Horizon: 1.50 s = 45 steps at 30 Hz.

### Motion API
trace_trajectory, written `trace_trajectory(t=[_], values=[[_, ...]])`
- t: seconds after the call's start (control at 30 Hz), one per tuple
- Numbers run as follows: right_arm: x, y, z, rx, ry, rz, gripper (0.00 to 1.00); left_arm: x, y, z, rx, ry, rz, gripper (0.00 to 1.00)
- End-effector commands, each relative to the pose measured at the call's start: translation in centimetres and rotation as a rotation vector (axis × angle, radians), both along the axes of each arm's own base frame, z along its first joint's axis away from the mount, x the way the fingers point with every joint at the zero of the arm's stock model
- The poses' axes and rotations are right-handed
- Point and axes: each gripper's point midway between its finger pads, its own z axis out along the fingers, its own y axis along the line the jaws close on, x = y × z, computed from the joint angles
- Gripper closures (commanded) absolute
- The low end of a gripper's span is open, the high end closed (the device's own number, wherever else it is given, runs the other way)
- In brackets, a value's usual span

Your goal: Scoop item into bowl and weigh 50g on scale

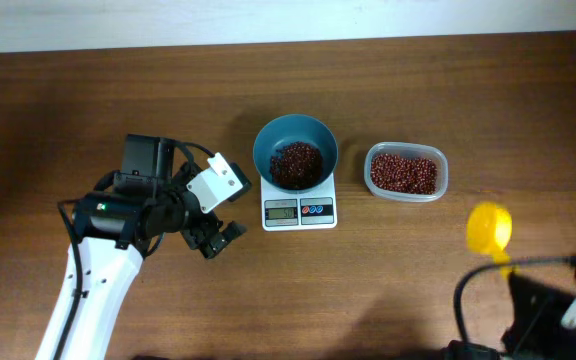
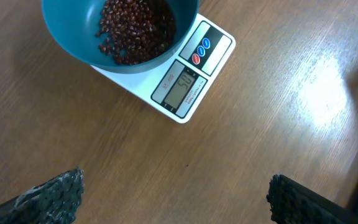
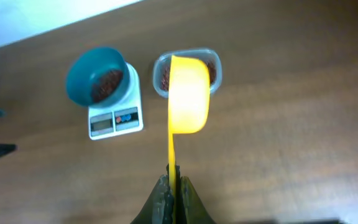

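The teal-blue bowl [image 1: 295, 150] sits on the white scale [image 1: 299, 210] and holds a pile of dark red-brown beans [image 1: 295, 165]. The scale's display [image 2: 182, 93] appears to read 50. My left gripper [image 1: 220, 239] is open and empty, above the table left of the scale; its fingers frame bare wood in the left wrist view [image 2: 176, 196]. My right gripper [image 3: 174, 183] is shut on the handle of a yellow scoop [image 3: 188, 93], held above the table at the front right [image 1: 489, 228]. The scoop looks empty.
A clear plastic container [image 1: 406, 172] with more beans stands right of the scale. The table's far edge meets a white wall at the top. My right arm and its cable fill the front right corner [image 1: 538, 310].
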Motion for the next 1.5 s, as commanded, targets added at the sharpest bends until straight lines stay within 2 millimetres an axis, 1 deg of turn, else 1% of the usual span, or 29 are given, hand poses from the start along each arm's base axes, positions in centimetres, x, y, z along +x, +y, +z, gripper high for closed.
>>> trace_trajectory(t=[0.0,0.1,0.17,0.23,0.3,0.33,0.4,0.47,0.53,0.63,0.7,0.8,0.83,0.87,0.97,1.13,1.27,1.33,1.37,1.43,1.47], values=[[-2.5,0.0,-2.6,0.052,-0.005,-0.101,0.96,0.0,-0.3,1.2,-0.025,-0.024,0.001,0.01],[-4.2,-0.3,-4.2,0.091,-0.026,-0.202,0.96,0.0,-0.3,1.2,-0.025,-0.024,0.001,0.01],[-4.6,-0.2,-5.1,0.124,-0.031,-0.23,0.96,0.1,-0.3,1.2,-0.025,-0.025,0.001,0.01],[-4.6,-0.2,-6.5,0.137,-0.001,-0.242,0.96,-0.1,-0.3,1.3,-0.02,-0.032,0.002,0.01],[-4.1,-0.4,-7.8,0.147,0.028,-0.247,0.96,-0.7,0.9,1.6,0.025,-0.063,0.033,0.01],[-3.7,-0.5,-8.4,0.151,0.04,-0.249,0.96,-0.8,1.5,2.1,0.04,-0.112,0.05,0.01],[-2.3,-0.7,-9.7,0.168,0.059,-0.253,0.96,-1.2,3.0,3.7,0.055,-0.297,0.109,0.01],[-0.9,-0.9,-10.6,0.181,0.062,-0.254,0.96,-2.4,3.7,4.1,0.022,-0.44,0.142,0.01],[0.2,-1.3,-11.2,0.183,0.052,-0.258,0.96,-3.3,4.0,3.6,-0.025,-0.525,0.188,0.01],[2.0,-1.8,-12.2,0.237,0.037,-0.309,0.96,-4.8,4.2,1.8,-0.091,-0.637,0.232,0.01],[2.6,-2.3,-13.3,0.265,0.05,-0.36,0.96,-5.0,4.6,0.9,-0.116,-0.678,0.274,0.01],[3.6,-2.8,-14.8,0.294,0.056,-0.409,0.96,-4.7,5.3,0.6,-0.187,-0.711,0.374,0.01],[4.0,-2.9,-15.5,0.313,0.062,-0.428,0.96,-4.6,5.9,0.6,-0.242,-0.711,0.454,0.01],[4.2,-3.0,-16.0,0.318,0.066,-0.433,0.96,-4.6,6.1,0.5,-0.258,-0.709,0.482,0.01],[5.1,-3.2,-17.6,0.32,0.077,-0.437,0.96,-4.9,6.2,-0.4,-0.268,-0.716,0.486,0.01],[7.3,-3.4,-20.9,0.35,0.066,-0.429,0.96,-5.1,6.2,-1.6,-0.283,-0.746,0.486,0.01],[8.7,-3.7,-22.2,0.352,0.026,-0.421,0.96,-5.1,6.2,-2.5,-0.291,-0.766,0.483,0.01],[8.8,-3.8,-23.6,0.365,0.042,-0.436,0.96,-4.8,6.1,-3.1,-0.292,-0.767,0.483,0.01],[8.9,-3.8,-24.8,0.366,0.055,-0.438,0.96,-4.7,6.1,-3.8,-0.289,-0.76,0.484,0.01],[9.2,-3.9,-25.8,0.365,0.052,-0.437,0.96,-4.6,6.0,-3.9,-0.294,-0.763,0.477,0.01],[9.4,-3.9,-25.9,0.365,0.042,-0.435,0.96,-4.7,5.8,-3.8,-0.3,-0.762,0.469,0.01]])
